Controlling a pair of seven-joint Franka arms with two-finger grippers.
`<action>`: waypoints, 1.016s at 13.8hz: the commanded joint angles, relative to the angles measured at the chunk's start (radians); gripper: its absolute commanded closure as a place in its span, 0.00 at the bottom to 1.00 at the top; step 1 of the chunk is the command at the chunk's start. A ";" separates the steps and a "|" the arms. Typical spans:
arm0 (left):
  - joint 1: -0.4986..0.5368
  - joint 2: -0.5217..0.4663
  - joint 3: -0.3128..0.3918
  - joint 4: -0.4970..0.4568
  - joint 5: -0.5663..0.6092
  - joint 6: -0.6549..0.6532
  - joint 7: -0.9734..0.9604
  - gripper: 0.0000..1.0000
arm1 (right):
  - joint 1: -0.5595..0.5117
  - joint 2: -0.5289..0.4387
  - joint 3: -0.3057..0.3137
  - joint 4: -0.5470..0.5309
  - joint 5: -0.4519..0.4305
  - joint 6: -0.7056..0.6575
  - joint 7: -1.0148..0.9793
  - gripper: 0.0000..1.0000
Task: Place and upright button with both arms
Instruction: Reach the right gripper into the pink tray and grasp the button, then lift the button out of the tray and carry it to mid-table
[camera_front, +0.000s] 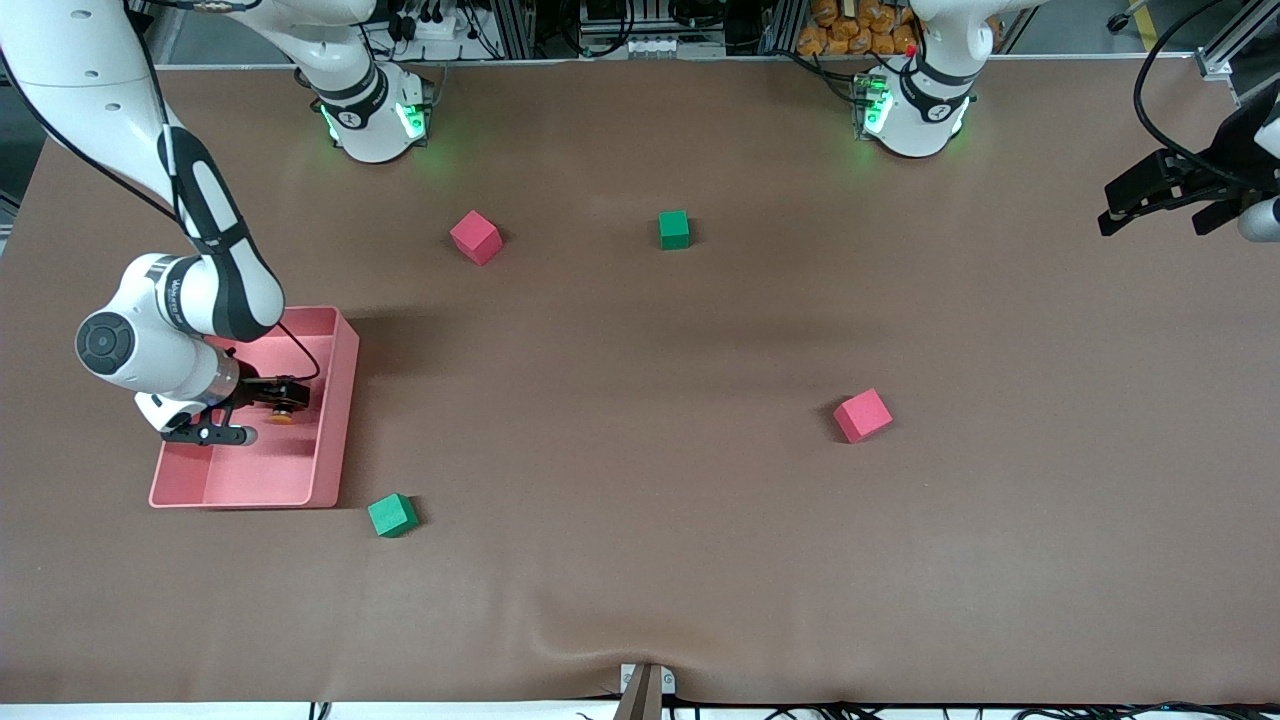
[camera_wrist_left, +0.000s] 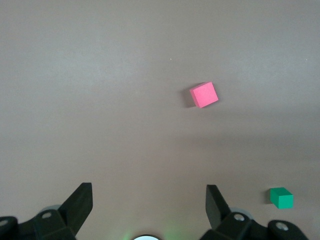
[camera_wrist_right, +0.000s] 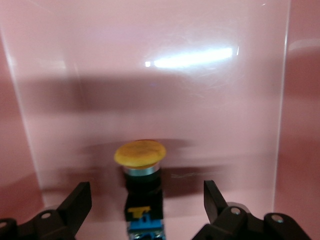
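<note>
Table (camera_front: 640, 560): a brown mat is covering it, with four small cubes lying scattered on it.
Right arm (camera_front: 190, 290): it is reaching from its base down toward its own end of the table, elbow bent and wrist turned low over the pink tray.
Left arm (camera_front: 925, 90): it is waiting, with its forearm leaving the front view at its own end of the table.
Pink tray (camera_front: 330, 400): it is sitting at the right arm's end of the table, open side up.
Right gripper (camera_front: 255, 412): it is hanging inside the tray with its fingers (camera_wrist_right: 77, 202) spread wide, standing on either side of the button without touching it.
Left gripper (camera_front: 1165, 195): it is hovering over the bare mat with its fingers (camera_wrist_left: 80, 202) spread, gripping nothing.
Pink cubes: one (camera_front: 476, 237) is lying near the right arm's base; the other (camera_front: 862, 415) is lying nearer the front camera, toward the left arm's end.
Green cubes: one (camera_front: 674, 229) is lying between the two bases; the other (camera_front: 392, 515) is lying just beside the tray's corner nearest the front camera.
Button (camera_wrist_right: 141, 172): it is resting in the tray between the right gripper's fingers, its orange cap pointing away from the gripper.
</note>
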 joint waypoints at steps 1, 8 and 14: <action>0.005 0.004 -0.004 -0.001 -0.014 0.006 0.015 0.00 | -0.019 0.027 0.011 0.006 0.071 0.040 -0.054 0.00; 0.005 0.002 -0.005 -0.007 -0.014 0.004 0.017 0.00 | -0.017 0.036 0.010 0.027 0.105 0.023 -0.153 0.96; 0.010 -0.004 -0.005 -0.021 -0.014 -0.008 0.017 0.00 | -0.015 0.027 -0.017 0.271 0.107 -0.395 -0.160 1.00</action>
